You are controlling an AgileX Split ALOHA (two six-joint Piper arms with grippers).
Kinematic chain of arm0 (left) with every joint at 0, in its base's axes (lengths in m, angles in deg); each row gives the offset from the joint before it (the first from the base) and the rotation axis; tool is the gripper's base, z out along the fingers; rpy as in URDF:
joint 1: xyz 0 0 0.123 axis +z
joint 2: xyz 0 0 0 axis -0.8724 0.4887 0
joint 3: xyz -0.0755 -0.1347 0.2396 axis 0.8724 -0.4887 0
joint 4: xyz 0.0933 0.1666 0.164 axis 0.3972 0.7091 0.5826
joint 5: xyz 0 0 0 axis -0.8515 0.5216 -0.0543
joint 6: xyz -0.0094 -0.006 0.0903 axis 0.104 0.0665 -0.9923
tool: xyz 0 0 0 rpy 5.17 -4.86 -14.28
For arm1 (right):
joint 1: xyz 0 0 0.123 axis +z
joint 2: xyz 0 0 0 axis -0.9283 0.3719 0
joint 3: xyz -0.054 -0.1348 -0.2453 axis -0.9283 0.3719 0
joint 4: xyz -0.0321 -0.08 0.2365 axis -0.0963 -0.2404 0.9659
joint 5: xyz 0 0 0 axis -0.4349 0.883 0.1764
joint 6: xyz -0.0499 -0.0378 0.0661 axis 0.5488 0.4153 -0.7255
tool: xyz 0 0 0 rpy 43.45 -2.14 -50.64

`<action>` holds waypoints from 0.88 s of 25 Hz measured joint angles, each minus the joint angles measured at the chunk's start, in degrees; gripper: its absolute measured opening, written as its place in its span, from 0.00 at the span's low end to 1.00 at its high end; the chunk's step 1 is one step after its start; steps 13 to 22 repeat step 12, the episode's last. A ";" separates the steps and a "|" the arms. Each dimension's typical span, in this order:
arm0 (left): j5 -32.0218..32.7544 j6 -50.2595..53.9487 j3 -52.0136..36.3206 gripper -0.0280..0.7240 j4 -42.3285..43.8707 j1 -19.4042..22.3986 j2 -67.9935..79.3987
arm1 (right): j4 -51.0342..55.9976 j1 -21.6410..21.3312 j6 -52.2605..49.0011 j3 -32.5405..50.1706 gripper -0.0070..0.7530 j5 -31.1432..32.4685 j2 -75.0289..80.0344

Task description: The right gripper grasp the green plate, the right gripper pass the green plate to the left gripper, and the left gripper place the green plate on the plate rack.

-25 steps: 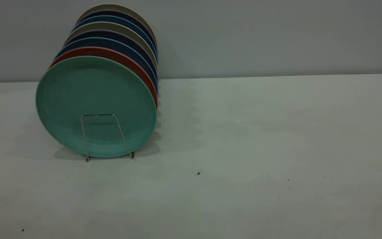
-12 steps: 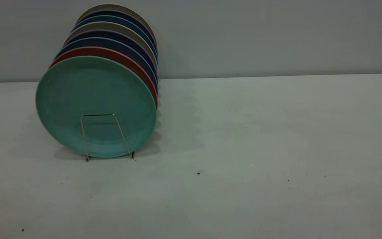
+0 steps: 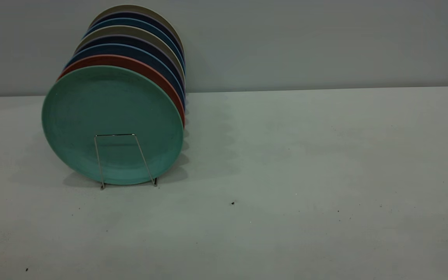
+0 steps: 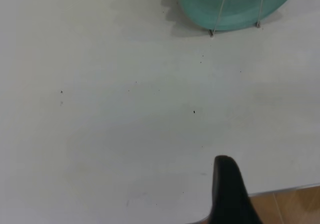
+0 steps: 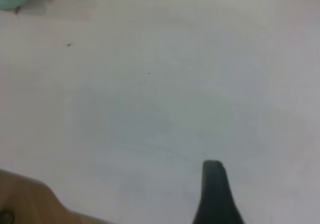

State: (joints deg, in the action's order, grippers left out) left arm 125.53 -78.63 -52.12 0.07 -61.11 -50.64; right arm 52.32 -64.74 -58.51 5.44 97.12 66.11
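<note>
Rear plates point(image 3: 138, 35) mostly hidden behind the green plate point(image 3: 111, 116)

Black tapered tool point(image 4: 227, 191) fingers

Plates in rack point(image 3: 125, 161) block table's point(image 3: 305, 155) left, rest open

No readable text, label, brand, number or sign appears on anything in any of the three views.
</note>
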 joint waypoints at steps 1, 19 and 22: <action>0.00 0.00 0.00 0.66 0.00 0.00 0.00 | -0.14 0.00 -0.13 0.00 0.71 0.00 0.00; 0.00 0.06 0.00 0.66 0.00 0.00 0.00 | -3.60 0.00 -4.72 0.00 0.71 0.00 0.00; 0.00 0.06 0.00 0.66 0.00 0.00 0.00 | -3.60 0.00 -4.72 0.00 0.71 0.00 0.00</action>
